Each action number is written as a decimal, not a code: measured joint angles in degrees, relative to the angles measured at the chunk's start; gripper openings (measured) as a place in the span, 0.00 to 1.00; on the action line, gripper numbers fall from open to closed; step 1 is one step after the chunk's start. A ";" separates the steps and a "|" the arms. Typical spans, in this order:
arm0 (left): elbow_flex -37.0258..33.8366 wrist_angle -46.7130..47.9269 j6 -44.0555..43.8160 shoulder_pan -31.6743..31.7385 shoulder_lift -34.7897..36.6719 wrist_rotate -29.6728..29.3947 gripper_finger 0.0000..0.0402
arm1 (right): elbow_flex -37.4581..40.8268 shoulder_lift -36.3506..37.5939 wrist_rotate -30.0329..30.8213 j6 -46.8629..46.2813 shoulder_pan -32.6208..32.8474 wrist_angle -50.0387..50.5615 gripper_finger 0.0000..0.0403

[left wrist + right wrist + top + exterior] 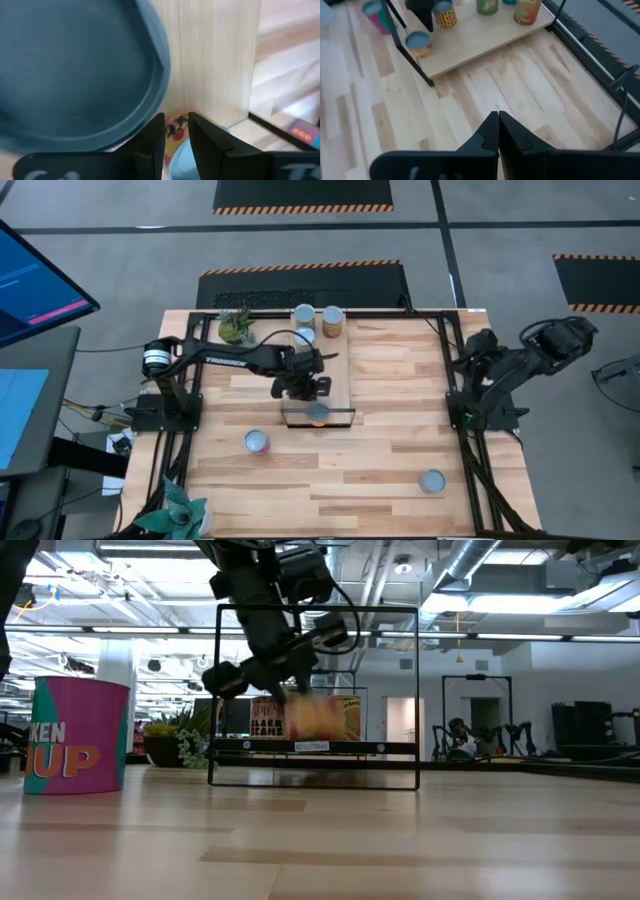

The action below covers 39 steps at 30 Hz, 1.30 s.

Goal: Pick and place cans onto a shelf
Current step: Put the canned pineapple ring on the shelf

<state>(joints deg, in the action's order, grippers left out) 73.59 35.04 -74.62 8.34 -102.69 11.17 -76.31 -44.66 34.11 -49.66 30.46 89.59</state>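
We find the left pincer (300,387) part open and empty over the shelf (338,375); the right pincer (497,131) waits closed at the desk's right edge. We judge that a bump could tip the can (318,414) by the frame.

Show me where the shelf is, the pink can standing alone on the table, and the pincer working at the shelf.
shelf (338,370), high view, bare light-wood board.
pink can (257,442), high view, its round top.
left pincer (305,387), high view, between its fingertips.

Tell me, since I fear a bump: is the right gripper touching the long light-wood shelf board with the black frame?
Apart. The right wrist view shows bare tabletop between the shut right gripper and the shelf.
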 joint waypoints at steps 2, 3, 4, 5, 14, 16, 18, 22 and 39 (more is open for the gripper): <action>1.66 3.19 1.00 0.16 0.32 -0.88 0.18 | 0.00 1.25 0.00 -1.19 0.00 -0.05 0.05; 2.54 4.79 1.74 0.24 0.45 -1.43 0.18 | 0.00 1.83 -0.01 -1.63 0.00 -0.04 0.05; 3.67 6.26 2.39 0.24 0.46 -1.95 0.18 | 0.00 2.39 -0.01 -1.90 0.00 -0.07 0.05; 4.85 7.91 3.27 0.24 0.46 -2.09 0.18 | 0.00 2.83 0.00 -2.28 0.00 -0.12 0.05; 14.83 17.50 9.85 -0.98 0.52 -3.14 0.18 | 0.00 4.23 0.29 -2.72 0.00 -0.12 0.05; 17.03 17.10 12.33 -1.57 0.52 -7.25 0.18 | 0.00 4.23 0.61 -2.52 0.00 -0.12 0.05; 20.23 16.01 17.32 -2.87 0.52 -11.96 0.18 | 0.00 4.23 0.69 -2.37 0.00 -0.08 0.05; 27.10 13.00 25.80 -9.04 0.61 -20.13 0.18 | 0.00 4.23 0.74 -1.37 0.00 0.14 0.06; 37.96 4.17 13.05 -37.78 -21.28 -53.43 0.15 | 0.00 4.23 0.67 0.62 0.00 0.41 0.06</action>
<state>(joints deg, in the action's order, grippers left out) 111.55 39.21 -61.57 -29.44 -123.97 -42.26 -76.31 -40.42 34.78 -49.04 30.46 90.00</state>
